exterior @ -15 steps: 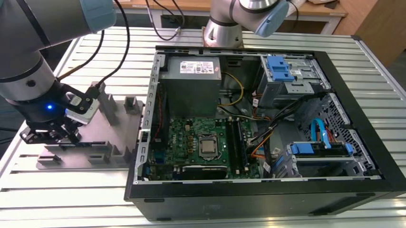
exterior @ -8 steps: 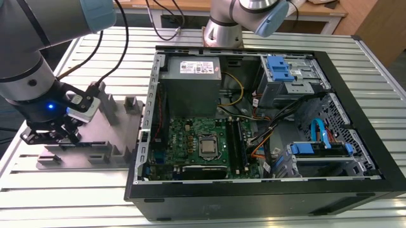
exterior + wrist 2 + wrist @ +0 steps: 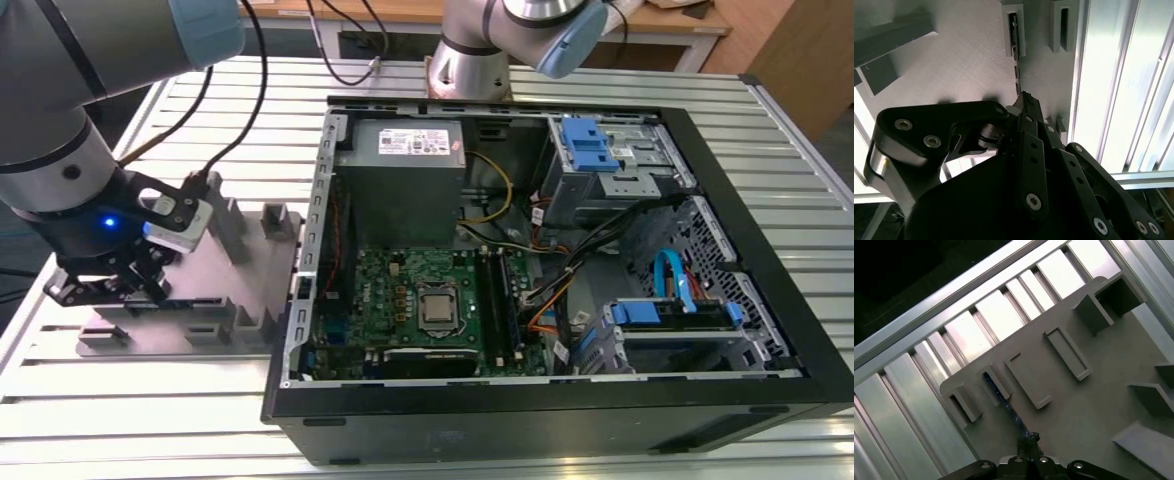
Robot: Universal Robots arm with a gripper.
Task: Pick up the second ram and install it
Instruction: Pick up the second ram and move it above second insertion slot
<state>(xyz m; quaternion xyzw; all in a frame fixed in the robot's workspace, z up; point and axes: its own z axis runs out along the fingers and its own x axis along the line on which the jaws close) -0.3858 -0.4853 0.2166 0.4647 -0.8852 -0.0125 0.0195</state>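
1. The second ram (image 3: 1004, 402) stands on its long edge in a slot holder of the grey fixture block (image 3: 1094, 405) and shows edge-on in both wrist views. In the exterior view the block lies on the desk (image 3: 134, 420), to the exterior view's left of the PC case (image 3: 310, 250).
2. My hand (image 3: 1024, 102) is down on the stick, fingers pressed together and pinching the thin board, as far as I can judge. The contact patch is hidden behind the finger links, and I can't tell how far along the stick the grip sits.
3. Risk: an off-centre grip. If the pinch is near one end, the far end could drag in the holder, so the stick pivots in the pads and comes out tilted.
4. Risk: slip. It's a thin, smooth board with little pad area, so a jerk could drop it onto the block or desk.
5. Risk: snag. Neighbour holders and the upright posts (image 3: 230, 225) are close by, and any sideways move before the stick clears the slot could catch an edge.
6. Risk: transfer. The case wall stands between block and motherboard (image 3: 380, 290), so too low a path means a hit on the rim.
7. Risk: seating. The memory slots (image 3: 499, 290) have cables (image 3: 567, 270) just beside them. A tilted stick won't seat, and pressing anyway could bend the board or jam it.
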